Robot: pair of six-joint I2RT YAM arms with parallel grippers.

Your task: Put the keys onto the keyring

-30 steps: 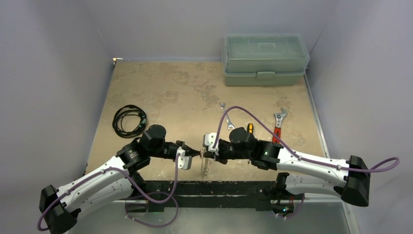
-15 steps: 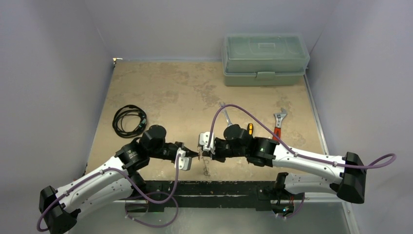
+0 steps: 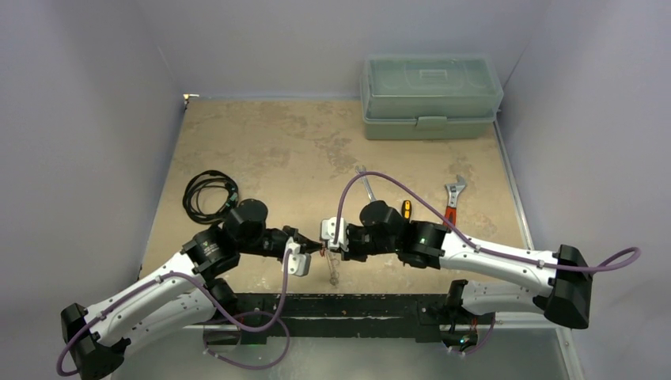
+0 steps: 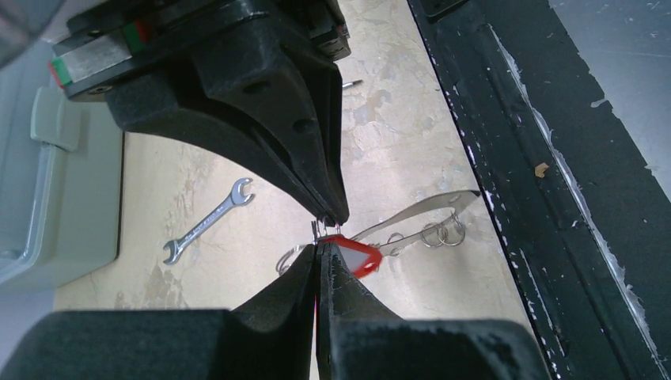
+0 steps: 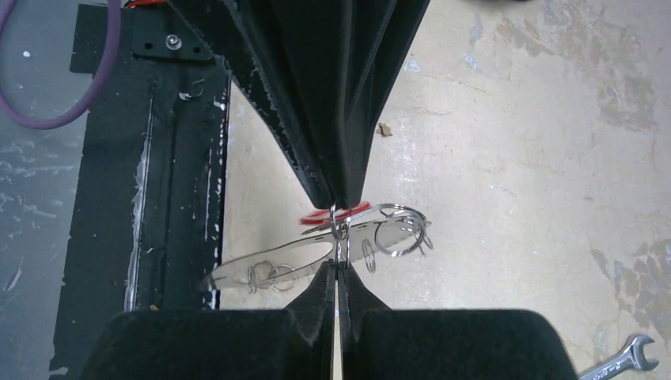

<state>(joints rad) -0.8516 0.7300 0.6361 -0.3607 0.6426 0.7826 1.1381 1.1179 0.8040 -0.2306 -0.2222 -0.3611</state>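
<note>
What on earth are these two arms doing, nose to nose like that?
Both arms are tip to tip above the near edge of the table. The left gripper is pinched shut on the red-tagged key; the right gripper is pinched shut on the shiny keyring, which hangs between them. They seem to be threading the key on; whether it is on yet is too fine to see.

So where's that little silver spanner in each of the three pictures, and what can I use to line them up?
Top external: the spanner lies mid-table, just beyond the right arm, partly hidden.
Left wrist: left of centre.
Right wrist: bottom right corner, cut off by the frame.
Shared landmark: the black strip along the table's near edge.
</note>
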